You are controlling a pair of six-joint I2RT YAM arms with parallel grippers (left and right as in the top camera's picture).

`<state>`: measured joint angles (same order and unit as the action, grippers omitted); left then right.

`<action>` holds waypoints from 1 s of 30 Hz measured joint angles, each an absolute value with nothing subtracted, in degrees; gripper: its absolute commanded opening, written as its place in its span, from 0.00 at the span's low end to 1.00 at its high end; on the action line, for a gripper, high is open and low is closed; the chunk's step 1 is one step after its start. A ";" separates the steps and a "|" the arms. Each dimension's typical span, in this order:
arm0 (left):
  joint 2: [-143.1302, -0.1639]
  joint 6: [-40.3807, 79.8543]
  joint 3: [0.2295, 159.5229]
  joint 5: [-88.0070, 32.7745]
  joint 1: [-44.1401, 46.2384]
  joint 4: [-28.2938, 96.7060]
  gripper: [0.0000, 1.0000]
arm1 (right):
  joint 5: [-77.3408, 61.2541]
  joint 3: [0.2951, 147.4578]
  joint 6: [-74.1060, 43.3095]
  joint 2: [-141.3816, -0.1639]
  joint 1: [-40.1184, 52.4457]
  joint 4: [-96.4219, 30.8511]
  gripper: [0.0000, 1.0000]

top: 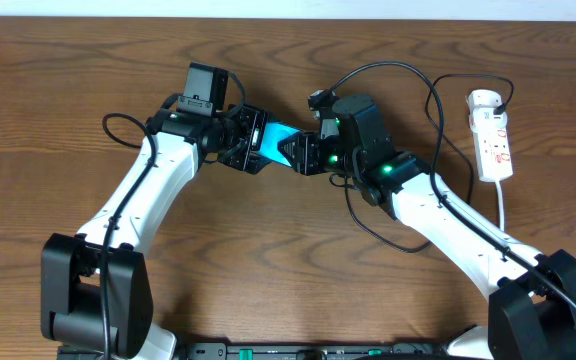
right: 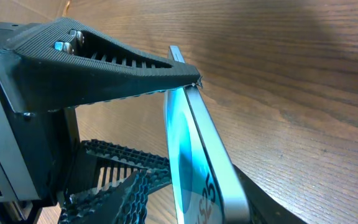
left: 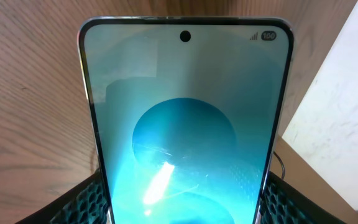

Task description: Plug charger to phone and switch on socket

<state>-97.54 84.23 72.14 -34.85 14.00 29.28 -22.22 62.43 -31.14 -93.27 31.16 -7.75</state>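
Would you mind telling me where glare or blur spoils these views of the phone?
Left wrist: a white glare streak and pale reflections wash over the screen of the phone. Right wrist: the phone, seen edge-on, looks soft at its near end. Overhead: even light, sharp; the phone shows small.

Your left arm (top: 158, 185) and right arm (top: 448, 215) angle inward and meet at upper centre. The left gripper (top: 256, 140) clamps the phone (top: 276, 136) by its sides. Your right gripper (top: 296, 150) straddles the phone's end, one fingertip touching; a firm grip is unclear.

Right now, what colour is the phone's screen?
Bright turquoise, paler toward the top. The phone shows best in the left wrist view.
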 measured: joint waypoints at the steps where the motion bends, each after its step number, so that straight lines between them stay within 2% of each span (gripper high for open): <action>1: -97.54 84.23 72.14 -34.94 14.00 29.28 0.07 | -22.22 62.43 -31.14 -93.27 31.16 -7.75 0.38; 30: -97.51 84.25 72.14 -38.70 14.00 27.00 0.07 | -21.21 62.43 -31.14 -93.27 31.16 -7.88 0.33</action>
<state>-97.51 84.25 72.14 -38.70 14.00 27.00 -21.21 62.43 -31.14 -93.27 31.16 -7.88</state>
